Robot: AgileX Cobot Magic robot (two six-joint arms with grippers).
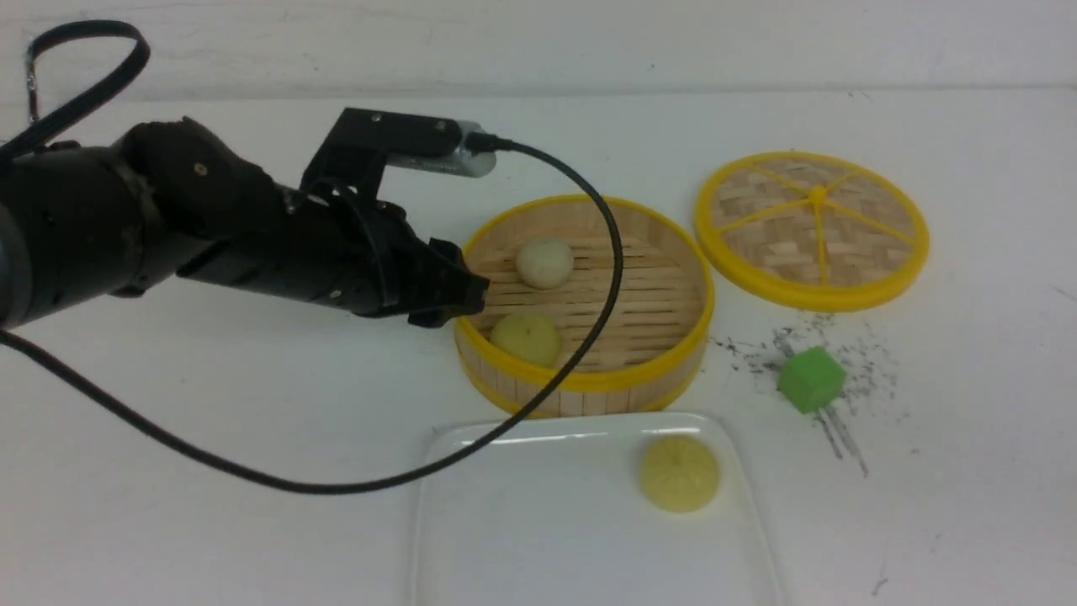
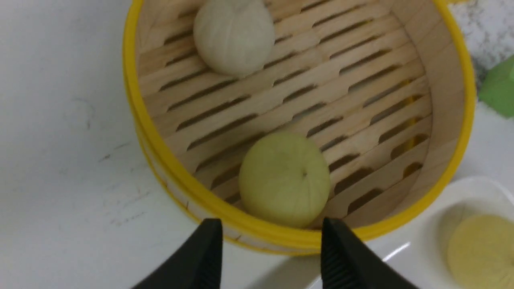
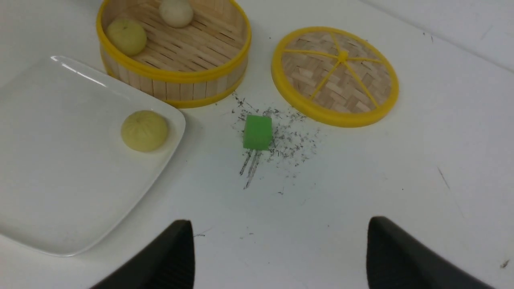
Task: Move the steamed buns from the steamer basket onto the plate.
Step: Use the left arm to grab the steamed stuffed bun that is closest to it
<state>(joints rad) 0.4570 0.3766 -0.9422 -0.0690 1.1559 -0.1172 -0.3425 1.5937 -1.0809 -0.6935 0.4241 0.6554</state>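
Observation:
The steamer basket (image 1: 606,383) (image 2: 132,100) (image 3: 172,74) holds two steamed buns: an off-white one (image 1: 544,262) (image 2: 234,36) (image 3: 176,12) at the back and a pale yellow one (image 1: 526,338) (image 2: 284,179) (image 3: 126,37) against the near-left wall. A third, pale yellow bun (image 1: 679,473) (image 2: 482,251) (image 3: 144,131) lies on the white plate (image 1: 547,522) (image 2: 425,208) (image 3: 60,160) in front of the basket. My left gripper (image 1: 471,299) (image 2: 271,222) hovers at the basket's left rim, open and empty, close to the yellow bun. The right gripper (image 3: 280,220) is open over bare table, out of the front view.
The woven lid (image 1: 812,227) (image 3: 335,74) lies flat to the right of the basket. A green cube (image 1: 810,379) (image 2: 498,86) (image 3: 257,132) sits among dark scuff marks between lid and plate. The left arm's black cable (image 1: 618,252) arcs over the basket and the plate's corner.

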